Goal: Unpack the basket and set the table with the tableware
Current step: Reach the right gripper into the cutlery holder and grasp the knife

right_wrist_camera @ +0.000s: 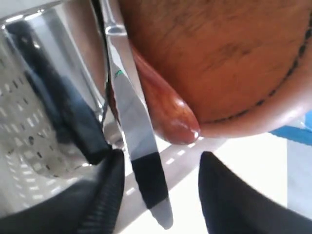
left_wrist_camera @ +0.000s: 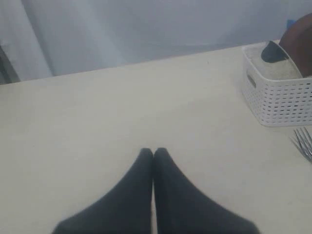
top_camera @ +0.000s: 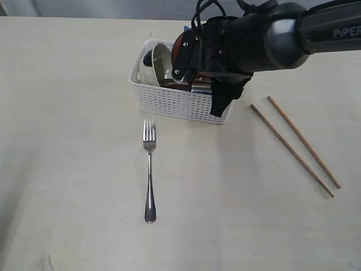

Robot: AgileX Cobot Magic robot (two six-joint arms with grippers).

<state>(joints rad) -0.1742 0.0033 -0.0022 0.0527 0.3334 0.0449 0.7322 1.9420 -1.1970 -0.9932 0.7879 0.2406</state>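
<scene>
I've got the right arm (top_camera: 271, 34) reached down into the basket (top_camera: 180, 104) at the far side of the counter (top_camera: 67, 169). Its jaws are apart, straddling the knife (right_wrist_camera: 139, 141) but not closed on it, so I judge the knife is my next pick. It's tight in there: the wooden spoon (right_wrist_camera: 170, 117) leans right beside the blade, the plate (right_wrist_camera: 219, 58) crowds behind it, and the steel cup (right_wrist_camera: 48, 73) is at the other flank. The bowl (top_camera: 153, 65) is tipped on edge at the basket's 9 o'clock end. Already laid out, the fork (top_camera: 149, 169) is at 6 o'clock from the basket and the chopsticks (top_camera: 292, 151) are at 4 o'clock. The left jaws are pressed together on nothing over bare counter.
</scene>
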